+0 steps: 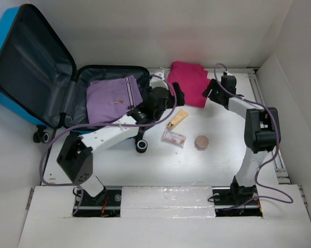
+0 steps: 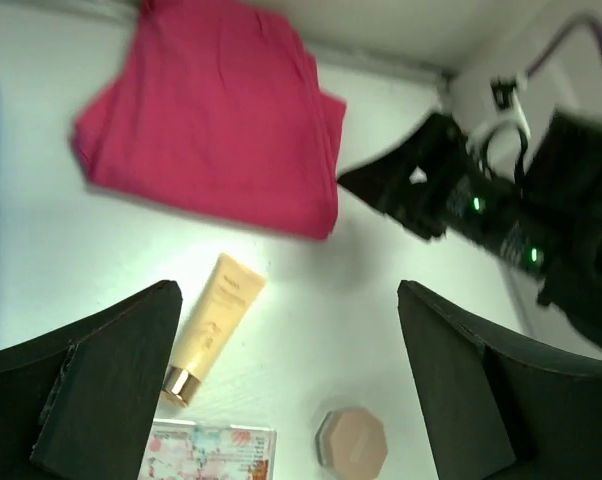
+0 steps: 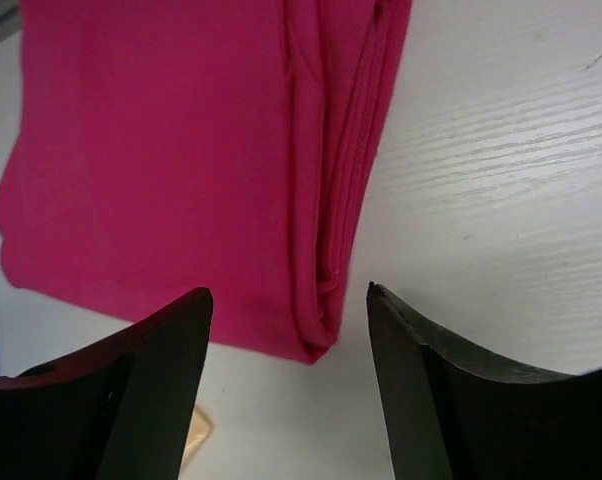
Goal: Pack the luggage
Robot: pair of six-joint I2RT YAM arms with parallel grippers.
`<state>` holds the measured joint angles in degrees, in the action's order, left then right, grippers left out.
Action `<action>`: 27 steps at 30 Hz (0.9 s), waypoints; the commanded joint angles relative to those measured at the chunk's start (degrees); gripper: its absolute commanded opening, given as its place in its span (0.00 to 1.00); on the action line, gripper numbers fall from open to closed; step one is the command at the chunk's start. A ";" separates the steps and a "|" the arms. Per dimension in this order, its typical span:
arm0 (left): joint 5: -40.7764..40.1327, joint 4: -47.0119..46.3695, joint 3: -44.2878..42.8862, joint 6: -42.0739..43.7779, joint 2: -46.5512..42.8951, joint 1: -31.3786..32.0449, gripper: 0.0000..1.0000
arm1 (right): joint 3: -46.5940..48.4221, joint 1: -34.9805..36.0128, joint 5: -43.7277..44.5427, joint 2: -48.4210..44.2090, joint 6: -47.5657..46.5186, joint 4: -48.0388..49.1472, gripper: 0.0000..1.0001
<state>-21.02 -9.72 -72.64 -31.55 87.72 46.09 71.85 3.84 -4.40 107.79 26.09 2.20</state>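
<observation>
The bright blue luggage [image 1: 13, 62] lies open at the far left, and a folded purple garment [image 1: 111, 98] rests in its dark-lined base. A folded pink garment [image 1: 189, 82] [image 2: 216, 110] [image 3: 181, 150] lies on the table at the back. My left gripper [image 1: 175, 95] [image 2: 289, 300] hovers open and empty just left of the pink garment, above the table. My right gripper [image 1: 211, 90] [image 3: 288, 295] is open at the garment's right edge, its jaws on either side of the folded near corner without closing on it.
A cream tube [image 1: 177, 120] [image 2: 213, 325], a small patterned box [image 1: 174, 138] [image 2: 211, 455] and a round tan compact [image 1: 202, 142] [image 2: 353, 442] lie mid-table. White walls enclose the table at the back and right. The right gripper [image 2: 431, 190] shows in the left wrist view.
</observation>
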 commanded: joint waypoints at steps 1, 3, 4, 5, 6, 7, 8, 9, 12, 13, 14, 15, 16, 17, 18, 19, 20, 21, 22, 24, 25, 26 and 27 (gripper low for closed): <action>0.35 -3.56 0.67 -1.58 4.46 1.29 0.85 | 4.78 -0.50 -2.89 4.25 2.47 0.79 0.69; 2.03 -4.43 0.14 -3.42 8.24 1.81 0.83 | 8.19 -0.50 -3.51 6.20 3.27 0.27 0.69; 2.03 -5.04 -0.48 -3.43 9.30 1.82 0.83 | 9.61 -0.50 -3.51 8.56 3.97 -0.43 0.66; 2.55 -5.05 -1.18 -3.95 10.61 1.82 0.83 | 10.92 -0.50 -3.51 9.71 4.93 -2.35 0.62; 2.56 -3.48 -3.88 -5.00 13.59 1.82 0.83 | 12.85 -0.50 -4.38 11.72 5.55 -2.37 0.58; 2.56 -2.34 -5.39 -5.62 15.18 1.82 0.83 | 12.87 -0.50 -5.34 11.74 6.25 -2.37 0.56; 2.56 -1.46 -6.97 -5.63 16.68 1.82 0.82 | 13.65 -0.50 -6.40 13.40 7.82 -2.37 0.53; 1.78 -0.58 -8.38 -6.50 19.48 1.82 0.82 | 13.66 -0.50 -7.02 13.94 8.54 -2.37 0.47; 2.38 1.71 -12.87 -8.52 23.10 0.50 0.82 | 11.92 -0.50 -7.64 13.51 10.46 -0.28 0.09; 3.60 1.72 -12.88 -9.31 24.85 -1.07 0.81 | 10.08 0.03 -5.72 12.37 10.48 1.30 0.03; 4.48 0.76 -13.40 -10.54 25.56 -1.78 0.81 | 5.80 0.03 -4.75 11.05 11.17 2.89 0.01; 5.62 0.05 -13.40 -11.25 26.18 -2.48 0.81 | 3.58 0.81 -3.87 8.34 11.79 4.03 0.01; 6.24 -0.56 -13.40 -11.77 27.49 -3.10 0.80 | 1.38 0.82 -3.34 6.92 11.79 6.65 0.01; 6.86 -0.57 -13.40 -11.78 28.28 -3.89 0.80 | -3.25 1.61 -3.33 5.69 12.75 8.16 0.01; 6.86 -1.26 -14.10 -12.39 28.99 -3.90 0.80 | -5.74 2.22 -3.33 3.42 13.37 9.65 0.01; 6.87 -0.75 -14.80 -12.39 29.87 -4.51 0.78 | -8.20 2.23 -3.85 2.35 15.20 13.32 0.01; 7.39 -0.13 -15.68 -12.39 31.35 -4.51 0.78 | -10.66 2.75 -4.81 1.47 16.27 15.45 0.01; 7.39 0.92 -16.99 -12.92 32.06 -5.12 0.78 | -15.21 2.76 -5.52 0.59 17.32 17.56 0.01; 7.39 1.62 -17.62 -12.92 32.68 -5.13 0.78 | -17.25 2.76 -6.22 -0.81 19.42 19.49 0.01; 8.44 2.41 -18.32 -14.58 33.83 -5.66 0.77 | -22.17 2.76 -7.11 -2.31 21.28 24.86 0.08; 8.45 3.12 -18.85 -14.59 34.70 -5.66 0.77 | -23.33 2.76 -7.63 -3.71 21.90 26.00 0.13; 8.45 3.12 -18.85 -15.29 34.71 -6.26 0.77 | -24.38 2.76 -7.64 -4.51 22.60 28.10 0.16; 9.23 3.65 -18.85 -16.17 36.10 -6.27 0.76 | -25.70 3.28 -8.33 -5.30 22.61 28.65 0.19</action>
<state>-13.47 -7.44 -89.08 -44.99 123.15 39.86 49.15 6.09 -9.65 105.01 45.67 23.51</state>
